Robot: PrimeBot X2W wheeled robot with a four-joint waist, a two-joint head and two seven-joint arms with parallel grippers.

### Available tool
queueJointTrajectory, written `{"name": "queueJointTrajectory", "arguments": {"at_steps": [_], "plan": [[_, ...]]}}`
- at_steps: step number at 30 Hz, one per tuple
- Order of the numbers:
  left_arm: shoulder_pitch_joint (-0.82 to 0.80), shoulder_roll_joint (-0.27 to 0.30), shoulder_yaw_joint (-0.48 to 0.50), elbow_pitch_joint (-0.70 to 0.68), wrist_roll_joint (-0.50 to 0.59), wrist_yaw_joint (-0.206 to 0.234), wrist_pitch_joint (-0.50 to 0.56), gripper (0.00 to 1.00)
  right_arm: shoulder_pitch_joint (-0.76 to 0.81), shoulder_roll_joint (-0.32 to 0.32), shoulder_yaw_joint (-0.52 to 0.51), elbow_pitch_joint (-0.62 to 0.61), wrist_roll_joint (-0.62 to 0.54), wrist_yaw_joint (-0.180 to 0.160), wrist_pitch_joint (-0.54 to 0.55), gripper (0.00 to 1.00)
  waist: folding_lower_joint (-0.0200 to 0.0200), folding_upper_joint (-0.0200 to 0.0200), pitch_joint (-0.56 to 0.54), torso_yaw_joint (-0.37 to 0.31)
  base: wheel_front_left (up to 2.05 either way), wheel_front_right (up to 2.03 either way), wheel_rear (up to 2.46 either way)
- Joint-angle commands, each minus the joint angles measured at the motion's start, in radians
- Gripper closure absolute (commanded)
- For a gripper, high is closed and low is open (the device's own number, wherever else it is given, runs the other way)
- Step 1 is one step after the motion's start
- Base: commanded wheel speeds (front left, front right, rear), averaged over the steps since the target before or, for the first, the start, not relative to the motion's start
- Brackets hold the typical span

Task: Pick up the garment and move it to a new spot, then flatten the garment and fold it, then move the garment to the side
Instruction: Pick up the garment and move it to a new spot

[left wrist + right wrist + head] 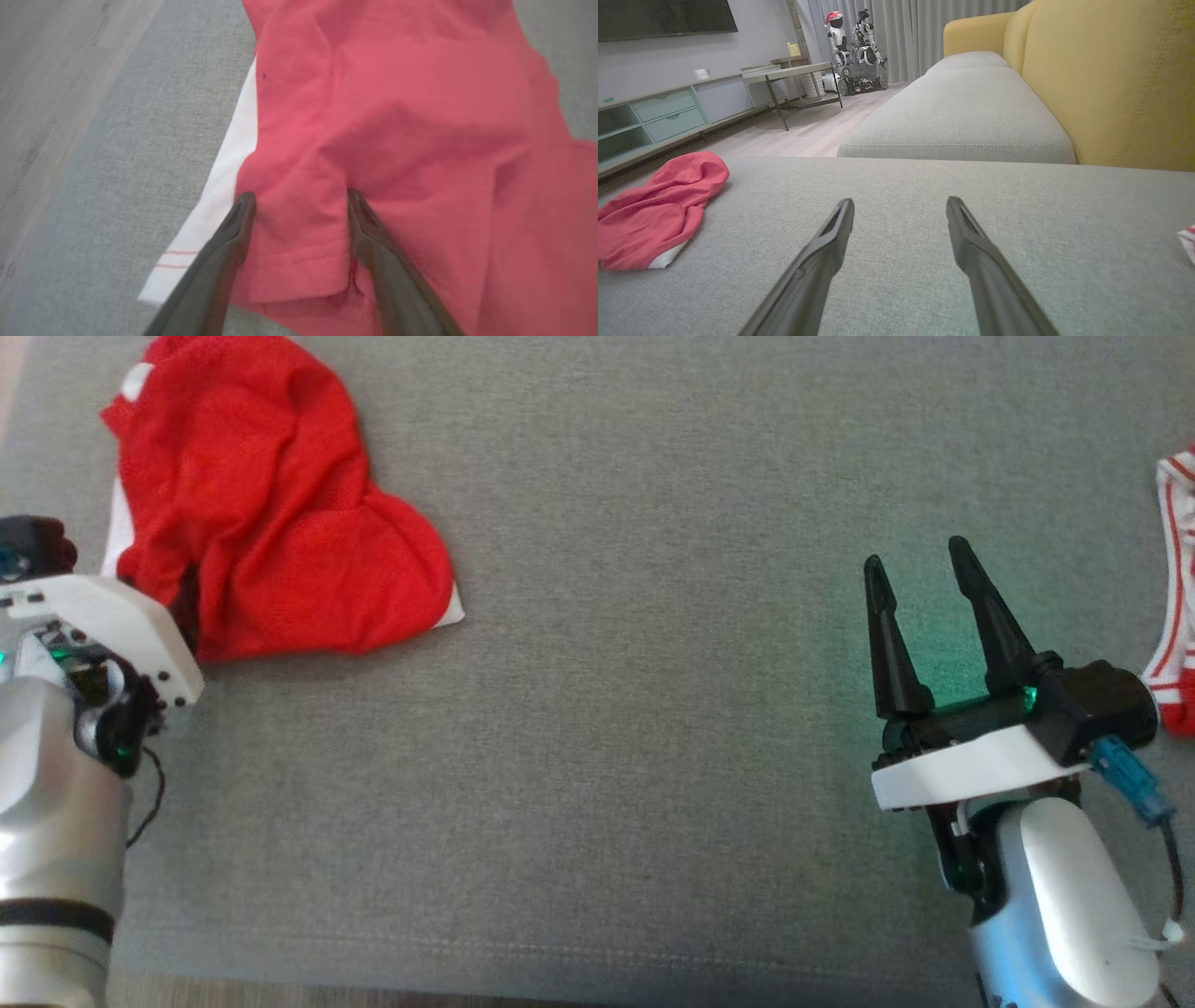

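My left pincer (300,196) is spread wide, straddling the stitched hem of the crumpled red garment (420,116) at the left edge of the grey sofa cushion (607,709), probably to pinch it. The right pincer (915,555) hovers wide over bare cushion.

Living room. Grey upholstered seat (597,756) with yellow backrest (1111,84); pale wood floor (803,133); low cabinet (668,116) with drawers along a grey wall (654,60), dark screen (663,18) above; side table (796,73); grey curtains (920,32) at the far end.
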Motion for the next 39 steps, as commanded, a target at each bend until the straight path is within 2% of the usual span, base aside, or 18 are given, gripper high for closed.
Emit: {"name": "queueJointTrajectory", "arguments": {"at_steps": [1,10,11,12,18,26,33,39], "plan": [[-0.054,0.065,0.013,0.002,0.001,0.001,0.01,0.0,-0.02,-0.001,0.026,-0.038,-0.005,0.002,-0.001,0.0,-0.0002,0.0,0.013,-0.016,0.0,0.0,0.0],[-0.106,0.075,-0.026,0.122,-0.006,0.001,0.049,0.0,-0.021,-0.001,0.022,-0.042,0.002,0.002,-0.008,0.0,-0.0002,0.0,0.026,-0.038,0.0,0.0,0.0],[-0.11,0.069,-0.036,0.14,-0.022,0.001,0.057,0.86,-0.022,-0.001,0.022,-0.041,0.003,0.002,-0.009,0.0,-0.0002,0.0,0.026,-0.04,0.0,0.0,0.0],[-0.112,0.069,-0.042,0.145,-0.029,0.001,0.055,1.0,-0.022,-0.001,0.022,-0.04,0.003,0.002,-0.009,0.0,-0.0002,0.0,0.026,-0.04,0.0,0.0,0.0],[-0.128,0.077,-0.045,0.129,-0.071,0.0,-0.071,1.0,-0.023,-0.001,0.018,-0.03,0.01,0.002,-0.015,0.0,-0.0002,0.0,0.001,-0.037,0.0,0.0,0.0],[-0.121,0.078,-0.05,0.04,-0.137,0.0,-0.207,1.0,-0.009,-0.001,0.026,0.008,0.036,0.002,-0.033,0.0,-0.0002,0.0,-0.079,-0.029,0.0,0.0,0.0],[-0.091,0.077,-0.038,-0.087,-0.181,0.003,-0.255,1.0,0.009,-0.001,0.028,0.041,0.066,0.002,-0.051,0.0,-0.0002,0.0,-0.164,-0.038,0.0,0.0,0.0],[-0.041,0.075,-0.019,-0.271,-0.201,0.042,-0.249,1.0,0.024,-0.001,0.03,0.062,0.088,0.002,-0.064,0.0,-0.0002,0.0,-0.216,-0.058,0.0,0.0,0.0]]}}
